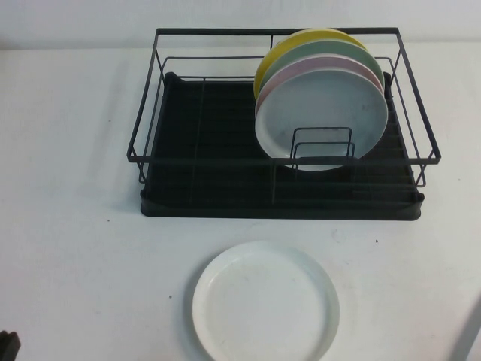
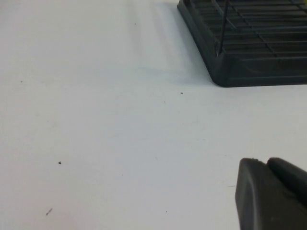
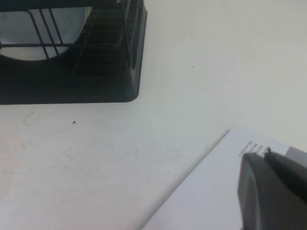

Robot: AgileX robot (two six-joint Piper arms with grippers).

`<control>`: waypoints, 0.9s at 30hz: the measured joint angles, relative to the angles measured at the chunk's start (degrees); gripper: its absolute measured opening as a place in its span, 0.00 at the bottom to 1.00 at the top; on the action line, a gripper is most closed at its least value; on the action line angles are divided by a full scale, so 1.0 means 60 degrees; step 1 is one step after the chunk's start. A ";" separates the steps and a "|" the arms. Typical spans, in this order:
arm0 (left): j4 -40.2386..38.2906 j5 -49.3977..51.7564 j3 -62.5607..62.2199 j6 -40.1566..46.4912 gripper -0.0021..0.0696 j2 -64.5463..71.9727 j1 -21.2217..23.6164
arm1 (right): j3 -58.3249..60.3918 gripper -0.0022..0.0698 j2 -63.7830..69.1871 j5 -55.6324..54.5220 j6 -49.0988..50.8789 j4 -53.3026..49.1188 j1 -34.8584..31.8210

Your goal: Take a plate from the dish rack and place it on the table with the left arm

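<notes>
The white plate (image 1: pixel 265 303) lies flat on the table (image 1: pixel 75 248) at the front centre, in front of the dish rack (image 1: pixel 282 199). My left gripper (image 2: pixel 263 162) is shut and empty, low over bare table off the rack's front left corner (image 2: pixel 249 67). Only a dark bit of the left arm (image 1: pixel 7 346) shows at the bottom left corner of the high view. My right gripper (image 3: pixel 265 152) is shut and empty over a white sheet of paper (image 3: pixel 206 191), off the rack's front right corner (image 3: pixel 96 81).
Several plates stand upright in the right half of the rack: a pale grey one (image 1: pixel 323 116) in front, then pink (image 1: pixel 301 71), green (image 1: pixel 331 51) and yellow (image 1: pixel 301 39). The grey plate also shows in the right wrist view (image 3: pixel 29 28). The paper's edge (image 1: pixel 470 338) shows at the front right.
</notes>
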 joint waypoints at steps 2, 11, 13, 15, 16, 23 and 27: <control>0.0000 0.0000 -0.0017 0.0000 0.03 0.0000 0.0000 | 0.0000 0.00 0.0000 0.0000 0.0000 0.0000 0.0000; -0.0018 0.0000 -0.0017 0.0037 0.03 0.0000 0.0000 | 0.0000 0.00 0.0000 0.0000 0.0000 0.0000 0.0000; -0.0059 0.0000 -0.0017 0.0037 0.03 0.0000 0.0000 | 0.0000 0.00 0.0000 0.0000 0.0000 0.0000 0.0000; -0.0112 0.0000 -0.0017 0.0037 0.03 0.0000 0.0000 | 0.0000 0.00 0.0000 0.0000 0.0000 0.0000 0.0000; -0.0112 0.0000 -0.0017 0.0037 0.03 0.0000 0.0000 | 0.0000 0.00 0.0000 0.0000 0.0000 0.0000 0.0000; -0.0188 0.0000 -0.0017 0.0037 0.03 0.0000 0.0000 | 0.0000 0.00 0.0000 0.0000 0.0000 0.0000 0.0000; -0.0188 0.0000 -0.0017 0.0037 0.03 0.0000 0.0000 | 0.0000 0.00 0.0000 0.0000 0.0000 0.0000 0.0000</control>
